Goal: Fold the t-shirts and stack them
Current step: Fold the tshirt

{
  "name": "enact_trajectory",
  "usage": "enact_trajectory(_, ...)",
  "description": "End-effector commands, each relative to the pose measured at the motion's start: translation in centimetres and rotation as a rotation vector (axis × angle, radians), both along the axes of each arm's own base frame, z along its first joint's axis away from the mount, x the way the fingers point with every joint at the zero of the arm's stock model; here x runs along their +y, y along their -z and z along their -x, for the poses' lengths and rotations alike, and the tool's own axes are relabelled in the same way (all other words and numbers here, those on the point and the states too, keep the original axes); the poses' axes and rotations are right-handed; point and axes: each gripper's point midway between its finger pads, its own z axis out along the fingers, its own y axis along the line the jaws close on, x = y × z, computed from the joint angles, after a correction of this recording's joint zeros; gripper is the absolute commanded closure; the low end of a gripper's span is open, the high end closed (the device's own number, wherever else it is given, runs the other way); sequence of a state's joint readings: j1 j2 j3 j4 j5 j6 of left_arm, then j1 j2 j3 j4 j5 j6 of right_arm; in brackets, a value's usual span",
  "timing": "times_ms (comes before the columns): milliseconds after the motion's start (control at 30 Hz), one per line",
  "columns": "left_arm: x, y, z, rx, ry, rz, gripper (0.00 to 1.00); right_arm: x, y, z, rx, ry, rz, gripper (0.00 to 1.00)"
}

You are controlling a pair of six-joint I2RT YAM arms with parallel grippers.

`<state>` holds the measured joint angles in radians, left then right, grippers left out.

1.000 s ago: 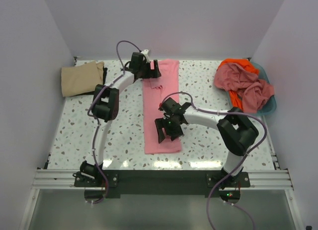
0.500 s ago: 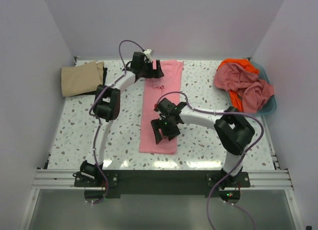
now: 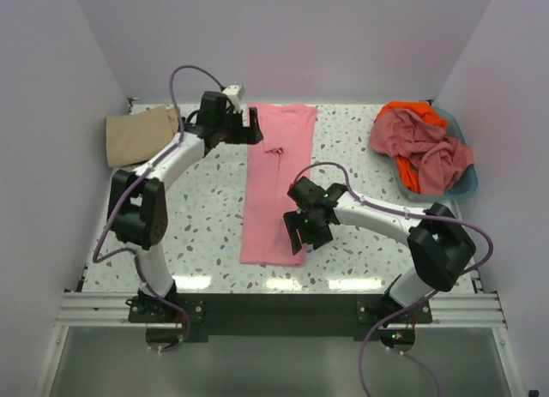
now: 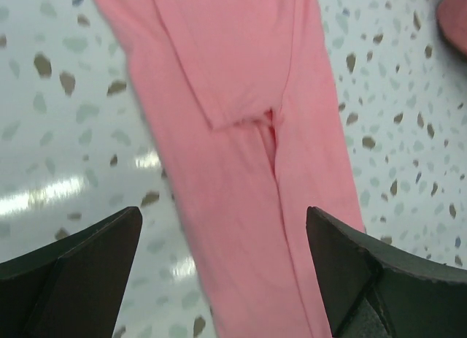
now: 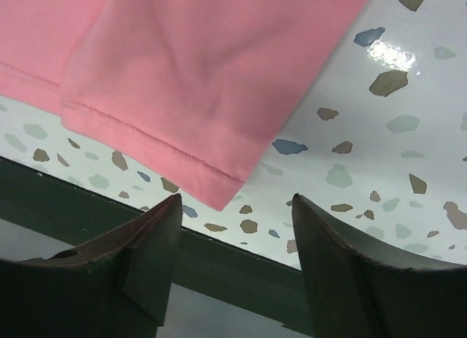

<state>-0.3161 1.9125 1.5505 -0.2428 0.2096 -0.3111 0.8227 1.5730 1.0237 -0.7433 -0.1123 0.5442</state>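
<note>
Pink soft cotton t-shirt [image 3: 276, 187], a long strip, lies far-to-near on the speckled white table [image 3: 360, 157] | left gripper [image 3: 249, 128] spread wide, holding nothing, beside its far end | right gripper [image 3: 300, 239] spread, holding nothing, over its near right corner

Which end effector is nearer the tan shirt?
Left. The left end effector hovers at the far end of the pink shirt, just right of the tan shirt. The right end effector is over the pink shirt's near hem, much farther away.
</note>
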Motion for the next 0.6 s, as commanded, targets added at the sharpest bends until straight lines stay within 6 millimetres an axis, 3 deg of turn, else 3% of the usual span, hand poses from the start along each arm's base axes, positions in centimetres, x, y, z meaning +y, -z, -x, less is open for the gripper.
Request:
enact_trajectory(0, 2.4, 3.6, 5.9, 0.103, -0.016, -0.084, 0.0, -0.2, 0.6, -0.2, 0.012, 0.052, 0.021, 0.37)
enact_trajectory(133, 4.1, 6.0, 11.7, 0.198, -0.021, -0.098, 0.0, -0.1, 1.7, 0.1, 0.027, 0.087, 0.019, 0.4)
enact_trajectory(200, 4.2, 5.9, 13.4, 0.211, -0.015, -0.094, 0.0, 0.2, 2.0, 0.1, 0.028, 0.097, 0.002, 0.41)
enact_trajectory(233, 4.3, 7.0, 14.7, 0.24, -0.007, -0.103, 0.0, 0.4, 2.1, 0.0, 0.029, 0.1, -0.006, 0.42)
enact_trajectory(333, 3.9, 7.6, 16.8, 0.263, 0.005, -0.099, 0.0, 0.7, 2.2, 0.2, 0.04, 0.103, -0.02, 0.44)
enact_trajectory(567, 2.3, 8.5, 18.7, 0.303, -0.002, -0.072, 0.0, 0.3, 2.7, 1.2, 0.073, 0.095, -0.013, 0.47)
